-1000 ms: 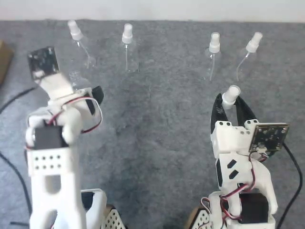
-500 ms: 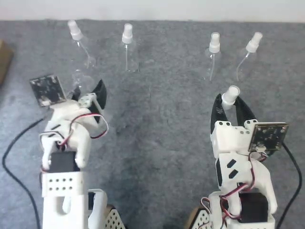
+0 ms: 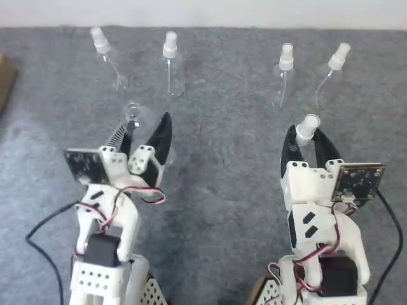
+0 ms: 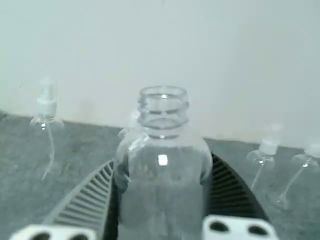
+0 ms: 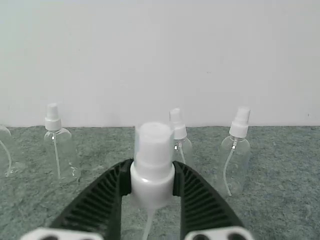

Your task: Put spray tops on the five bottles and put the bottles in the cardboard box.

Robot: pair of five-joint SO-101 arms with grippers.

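My left gripper (image 3: 144,129) is shut on a clear bottle (image 3: 133,113) with an open neck and no top, held upright left of the table's middle. In the left wrist view the bottle (image 4: 162,150) stands between the black fingers (image 4: 85,200). My right gripper (image 3: 308,136) is shut on a white spray top (image 3: 310,125), nozzle up, at the right of the table. The right wrist view has the spray top (image 5: 152,160) pinched between the fingers (image 5: 107,192), its thin tube hanging below.
Several clear bottles with spray tops stand in a row at the back: two at the left (image 3: 102,47) (image 3: 170,54), two at the right (image 3: 285,63) (image 3: 337,63). A corner of the cardboard box (image 3: 5,76) shows at the left edge. Grey cloth (image 3: 222,159) lies between the arms.
My left arm has swung to the right and drawn back a little, carrying the open bottle toward the table's middle. The right arm and its spray top have not moved.
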